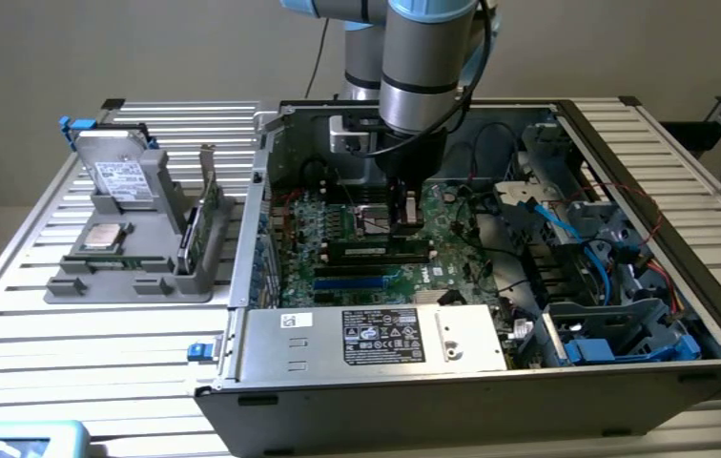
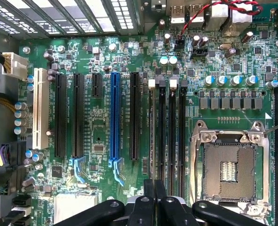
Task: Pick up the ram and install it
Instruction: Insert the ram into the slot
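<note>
The ram (image 1: 367, 250) stands on edge in a black slot of the motherboard (image 1: 335, 277), inside the open computer case; its dark side carries a small pale label. In the wrist view the ram (image 2: 151, 132) is a thin edge-on line in the memory slot closest to the long expansion slots. My gripper (image 1: 399, 221) reaches down into the case above the end of the ram towards the exterior view's right. In the wrist view the gripper (image 2: 154, 188) has its two black fingers pressed together, shut, in line with that slot. I cannot tell whether the tips touch the ram.
An open processor socket (image 2: 228, 165) lies beside the memory slots. A silver power supply (image 1: 374, 336) spans the case's front; cables and blue drive bays (image 1: 615, 334) crowd the exterior view's right. A grey tray (image 1: 144, 286) outside holds a drive, a silver chip and a green card (image 1: 208, 215).
</note>
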`<act>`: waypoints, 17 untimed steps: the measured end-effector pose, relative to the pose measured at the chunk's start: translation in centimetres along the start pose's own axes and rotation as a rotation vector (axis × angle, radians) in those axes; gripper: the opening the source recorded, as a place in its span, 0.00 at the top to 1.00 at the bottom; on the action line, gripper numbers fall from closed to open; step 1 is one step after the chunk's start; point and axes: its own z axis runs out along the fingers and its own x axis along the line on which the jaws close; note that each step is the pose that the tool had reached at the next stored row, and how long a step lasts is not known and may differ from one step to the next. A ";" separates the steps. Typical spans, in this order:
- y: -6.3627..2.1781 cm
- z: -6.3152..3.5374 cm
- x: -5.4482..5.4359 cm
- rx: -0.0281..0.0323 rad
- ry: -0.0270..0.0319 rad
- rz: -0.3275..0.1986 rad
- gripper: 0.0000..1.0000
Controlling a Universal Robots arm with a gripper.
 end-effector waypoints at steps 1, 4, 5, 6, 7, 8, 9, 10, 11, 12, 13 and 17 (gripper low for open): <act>0.00 0.00 0.0 0.0000 0.0000 0.000 0.88; 0.00 0.00 0.0 -0.0001 0.0000 0.000 0.81; 0.00 0.00 0.0 0.0000 0.0000 0.000 0.81; 0.00 0.00 0.0 0.0000 0.0001 0.000 0.74; 0.00 0.00 0.0 0.0000 0.0000 0.000 0.74; 0.00 0.00 0.0 0.0000 0.0000 0.000 0.68; 0.00 0.00 0.0 0.0000 0.0000 0.000 0.68; 0.00 0.00 0.0 0.0000 0.0000 0.000 0.68; 0.00 0.00 0.0 0.0000 0.0000 0.000 0.68; 0.00 0.00 0.0 0.0000 0.0001 0.000 0.68; 0.00 0.00 0.0 0.0000 0.0000 0.000 0.68; 0.00 0.00 0.0 0.0000 -0.0001 0.000 0.68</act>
